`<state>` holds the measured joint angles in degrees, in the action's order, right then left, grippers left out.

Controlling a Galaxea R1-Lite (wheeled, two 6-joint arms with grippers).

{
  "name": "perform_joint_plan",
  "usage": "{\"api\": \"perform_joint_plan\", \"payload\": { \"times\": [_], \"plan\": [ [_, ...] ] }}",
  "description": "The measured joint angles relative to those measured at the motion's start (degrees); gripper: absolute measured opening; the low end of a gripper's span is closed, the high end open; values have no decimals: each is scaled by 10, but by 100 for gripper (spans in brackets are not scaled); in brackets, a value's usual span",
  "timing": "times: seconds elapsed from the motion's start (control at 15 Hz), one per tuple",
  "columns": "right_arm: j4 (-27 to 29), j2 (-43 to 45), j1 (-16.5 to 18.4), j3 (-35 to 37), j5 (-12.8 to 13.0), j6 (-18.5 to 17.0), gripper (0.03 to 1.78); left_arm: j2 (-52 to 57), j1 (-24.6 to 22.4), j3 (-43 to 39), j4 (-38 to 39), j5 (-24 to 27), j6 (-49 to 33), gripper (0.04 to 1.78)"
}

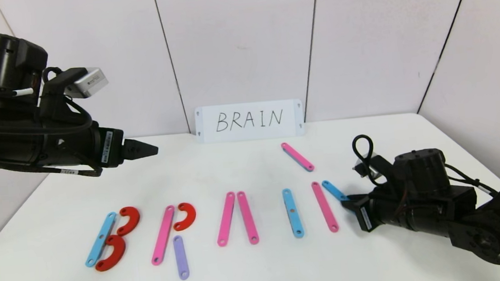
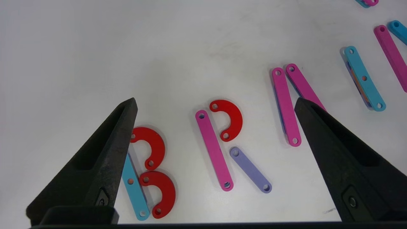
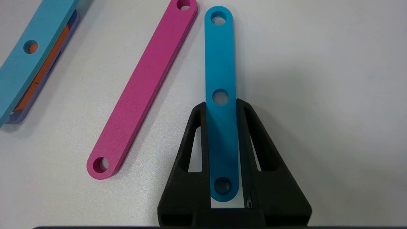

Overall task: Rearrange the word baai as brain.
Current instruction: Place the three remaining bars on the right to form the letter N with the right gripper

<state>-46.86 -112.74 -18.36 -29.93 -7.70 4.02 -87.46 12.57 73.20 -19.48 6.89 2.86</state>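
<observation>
The word lies across the table's front: a blue strip [image 1: 100, 238] with two red curves [image 1: 129, 219], a pink strip [image 1: 163, 234] with a red curve [image 1: 185, 216] and a purple strip [image 1: 181, 257], two leaning pink strips [image 1: 226, 218], then a blue strip [image 1: 292, 213]. Furthest right are a pink strip [image 1: 324, 206] and a slanted blue strip [image 3: 219, 57]. My right gripper [image 3: 221, 105] is shut on that slanted strip's near half, low on the table. My left gripper [image 1: 149, 149] hangs open, high over the left side.
A white card [image 1: 249, 120] with BRAIN handwritten on it leans against the back wall. A loose pink strip [image 1: 297, 156] lies on a blue one behind the word, right of centre. The table's right edge runs behind my right arm.
</observation>
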Motion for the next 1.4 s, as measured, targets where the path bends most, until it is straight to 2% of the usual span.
{"api": "perform_joint_plan", "payload": {
  "times": [0.2,0.53,0.73,0.87,1.07,1.4],
  "plan": [
    [0,0,5,2,0,1,53,0,0,0,0,0,0,173],
    [1,4,15,3,0,-2,134,0,1,-1,-1,0,0,173],
    [0,12,17,-3,0,-7,164,0,1,-1,-1,0,0,173],
    [-2,15,17,-20,1,-8,173,0,1,-1,-1,0,0,173],
    [15,14,14,-73,4,-6,173,0,1,-1,-1,0,0,173],
    [116,-12,2,-213,5,-5,173,-1,1,-1,-1,0,0,173]
  ]
}}
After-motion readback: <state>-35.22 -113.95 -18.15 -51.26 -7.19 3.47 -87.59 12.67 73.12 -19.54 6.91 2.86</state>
